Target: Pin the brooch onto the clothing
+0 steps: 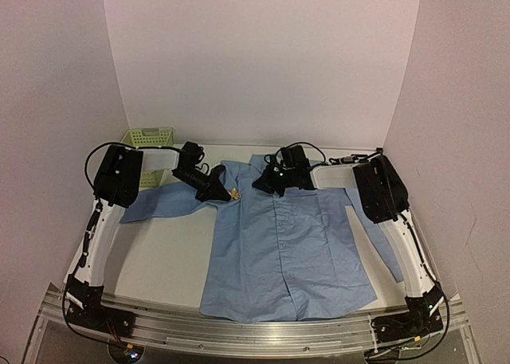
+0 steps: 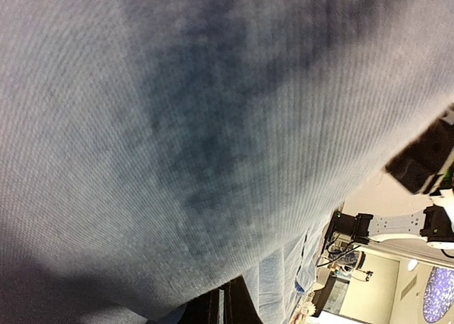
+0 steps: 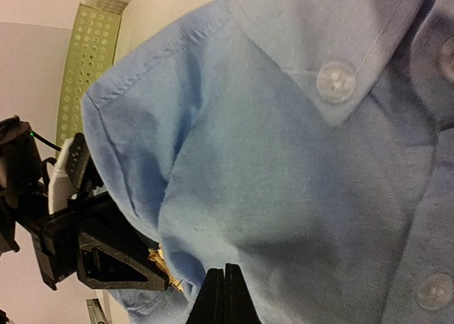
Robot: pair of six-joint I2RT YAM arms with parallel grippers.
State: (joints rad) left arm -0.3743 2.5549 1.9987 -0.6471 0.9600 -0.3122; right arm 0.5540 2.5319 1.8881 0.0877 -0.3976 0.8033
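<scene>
Brooch (image 1: 233, 195): small gold piece on the shirt's upper chest, left of the collar, toward the far-left part of the worktop (image 1: 159, 260).
Shirt (image 1: 287, 252): light blue, spread flat, collar to the far edge, hem to the near edge. In the right wrist view the cloth next to the brooch is bunched into a fold.
Left hand (image 1: 222, 192): fingers closed. The gold sits right at their tips, so it looks pinched, though the contact itself is too small to confirm.
Right hand (image 1: 260, 185): fingers pressed together at the collar. Whether they catch any cloth, cannot tell.
Key relation: brooch lies just past the left fingertips, along the line of that hand, which points right and slightly toward the near edge. The right hand is near, on the brooch's right side, facing it.
Nearer arm: left, touching.
Judgement: fastening step in hand. Next move needs cloth held steady under the pin.
</scene>
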